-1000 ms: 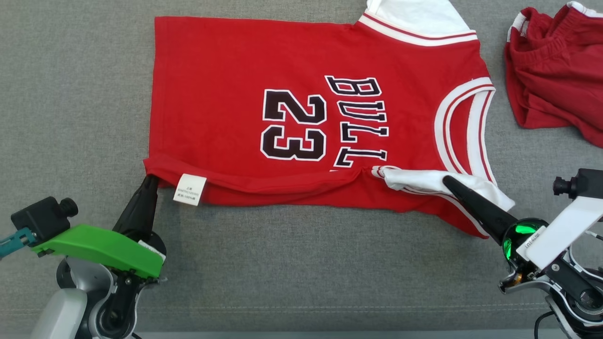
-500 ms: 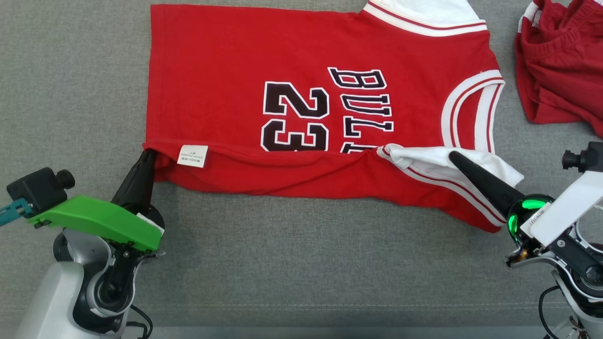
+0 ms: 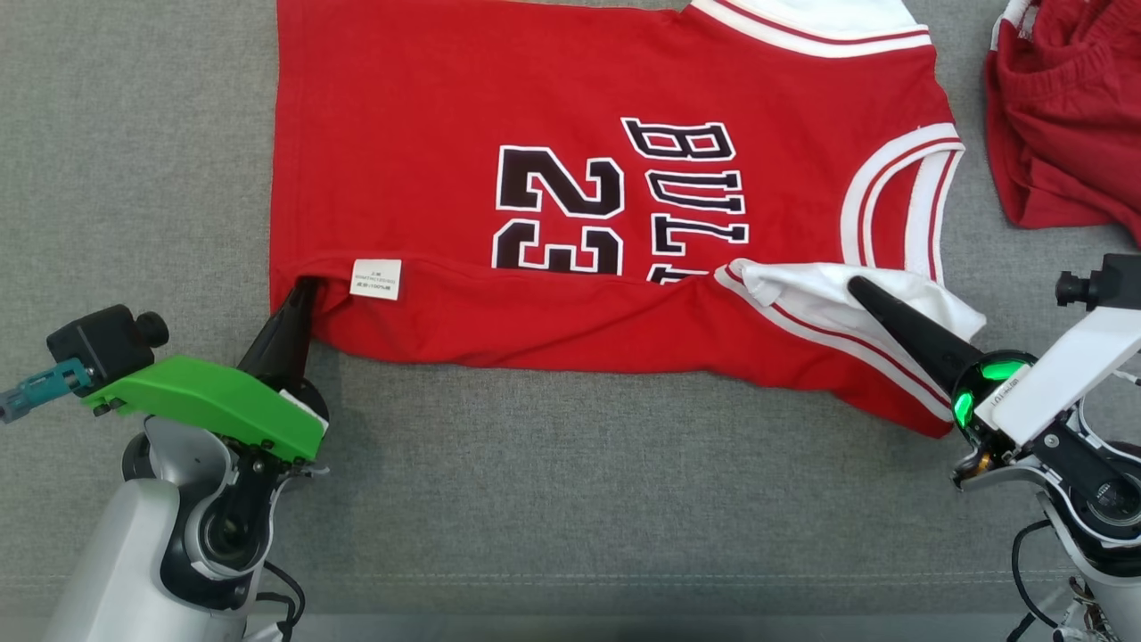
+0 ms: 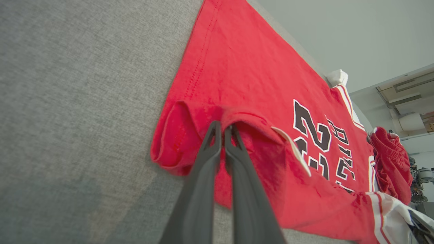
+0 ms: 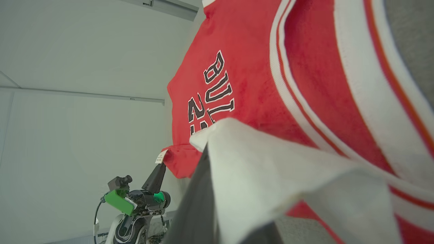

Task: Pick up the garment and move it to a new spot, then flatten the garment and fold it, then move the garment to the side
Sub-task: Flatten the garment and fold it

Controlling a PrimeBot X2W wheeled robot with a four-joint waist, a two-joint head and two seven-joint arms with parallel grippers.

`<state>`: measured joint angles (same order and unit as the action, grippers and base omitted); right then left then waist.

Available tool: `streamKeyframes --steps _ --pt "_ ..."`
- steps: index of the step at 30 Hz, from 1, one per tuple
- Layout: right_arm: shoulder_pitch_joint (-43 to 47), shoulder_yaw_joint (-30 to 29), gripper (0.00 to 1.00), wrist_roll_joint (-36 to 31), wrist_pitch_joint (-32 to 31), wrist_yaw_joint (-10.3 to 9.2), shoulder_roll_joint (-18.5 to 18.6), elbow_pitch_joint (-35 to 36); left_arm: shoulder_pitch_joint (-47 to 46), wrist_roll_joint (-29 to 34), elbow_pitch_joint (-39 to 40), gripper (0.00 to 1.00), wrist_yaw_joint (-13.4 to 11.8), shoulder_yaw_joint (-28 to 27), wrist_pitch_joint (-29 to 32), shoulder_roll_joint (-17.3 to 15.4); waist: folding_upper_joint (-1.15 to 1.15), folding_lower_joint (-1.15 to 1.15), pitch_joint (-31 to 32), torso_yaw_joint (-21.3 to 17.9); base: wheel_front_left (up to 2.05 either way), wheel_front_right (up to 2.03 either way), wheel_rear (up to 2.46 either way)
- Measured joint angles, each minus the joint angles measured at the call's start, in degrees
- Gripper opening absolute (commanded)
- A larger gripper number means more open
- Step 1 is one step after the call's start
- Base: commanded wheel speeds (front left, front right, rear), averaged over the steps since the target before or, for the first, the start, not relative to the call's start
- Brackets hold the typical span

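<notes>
Spread over a grey woven surface (image 3: 579, 481), a red jersey (image 3: 428, 134), number 23 and black lettering facing up. Near long edge lifted and rolled over toward the far side, gripped at both ends.

At the left gripper (image 3: 303, 290): fingers pressed together, pinching the hem corner. Red cloth bunched around and just beyond the tips, clear in the left wrist view. A white care label (image 3: 375, 278) just right of those tips, hanging from the rolled edge. Bare grey weave left of and beneath the fingers.

At the right gripper (image 3: 857, 287): fingers closed on the white inner cloth (image 3: 802, 290) by the armhole, at the other end of the same edge. That cloth draped over the fingers in the right wrist view, hiding the tips there. Red-and-white striped trim just beyond the tips and to either side.

Beyond the right fingers and off to their right, crumpled red shorts (image 3: 1061, 134), apart from the jersey, on the same surface.

Even grey textile throughout, fine weave, with a stitched seam (image 3: 570, 578) running near the front edge, behind both grippers. Past the far edge, a plain pale wall (image 5: 84, 51). High up in the left wrist view, pale ceiling fittings (image 4: 407, 98), too small to make out.
</notes>
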<state>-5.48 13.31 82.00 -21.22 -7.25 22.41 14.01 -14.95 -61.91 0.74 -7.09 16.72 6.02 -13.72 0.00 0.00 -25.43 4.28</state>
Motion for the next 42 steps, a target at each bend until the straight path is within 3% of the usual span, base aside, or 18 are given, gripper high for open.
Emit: streamKeyframes --steps 4,5,6,8,9,14,16,17,32,42 --pt "-1.4 0.2 0.00 -0.4 -0.1 0.00 -0.5 -0.5 -0.6 0.8 -0.7 0.03 0.0 0.0 0.0 0.2 0.00 0.00 -0.2 0.0 0.00 0.00 0.00" --pt "-1.7 0.2 0.27 -0.6 -0.1 0.00 -0.7 -0.7 -0.8 1.4 -0.9 0.06 0.0 0.0 0.0 0.2 0.00 0.00 -0.2 0.0 0.00 0.00 0.00" --pt "-2.0 0.2 0.46 -1.0 -0.1 0.00 -0.9 -1.0 -0.9 1.7 -1.2 0.15 0.0 0.0 0.0 0.3 0.00 0.00 -0.2 0.0 0.00 0.00 0.00" --pt "-2.6 0.1 0.92 -1.5 0.0 0.00 -0.9 -1.6 -1.2 1.8 -1.8 0.21 0.0 -0.1 0.0 0.5 0.00 0.00 -0.2 0.0 0.00 0.00 0.00" --pt "-2.9 -0.1 1.00 -1.7 0.1 0.00 -1.0 -1.9 -1.3 1.8 -2.0 0.22 0.0 -0.1 0.0 0.5 0.00 0.00 -0.2 0.0 0.00 0.00 0.00" --pt "-4.4 -1.3 1.00 -2.7 1.7 0.00 -2.0 -3.0 -1.5 2.2 -2.9 0.44 0.0 -0.2 0.1 0.9 0.00 0.00 -0.1 0.0 0.00 0.00 0.00" --pt "-5.0 -1.7 1.00 -3.0 2.3 0.00 -2.2 -3.6 -1.5 2.3 -3.7 0.76 0.0 -0.3 0.1 1.1 0.00 0.00 0.0 0.0 0.00 0.00 0.00" --pt "-5.0 -1.8 1.00 -3.3 2.6 0.00 -2.3 -3.9 -1.5 2.4 -3.9 0.98 0.0 -0.3 0.1 1.1 0.00 0.00 0.1 0.0 0.00 0.00 0.00" --pt "-3.8 -2.0 1.00 -4.4 7.1 0.00 -6.0 -5.6 -1.4 3.3 -7.5 1.00 0.0 -2.3 -0.6 1.6 0.00 0.00 3.1 -1.1 0.00 0.00 0.00" --pt "8.0 0.9 1.00 -2.8 9.6 0.15 -11.2 -3.9 3.6 2.6 -6.3 1.00 0.0 -7.0 -3.6 2.7 0.00 0.00 6.2 -2.6 0.00 0.00 0.00"
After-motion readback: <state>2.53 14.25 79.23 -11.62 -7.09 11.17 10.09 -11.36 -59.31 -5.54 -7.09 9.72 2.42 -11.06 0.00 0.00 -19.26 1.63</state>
